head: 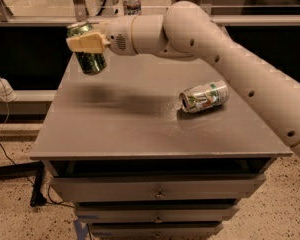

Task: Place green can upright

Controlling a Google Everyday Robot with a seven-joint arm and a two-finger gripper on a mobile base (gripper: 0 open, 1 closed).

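The green can is dark green with pale markings and silver ends. My gripper is shut on it around its middle and holds it nearly upright in the air above the far left part of the grey table. Its top leans slightly left. The tan fingers cover part of the can's side. The arm reaches in from the right across the table's back.
A dented silver-white can with a green and red logo lies on its side at the table's right middle. Drawers are below the tabletop. A clear bottle stands at the back of the table. Cables hang at the left.
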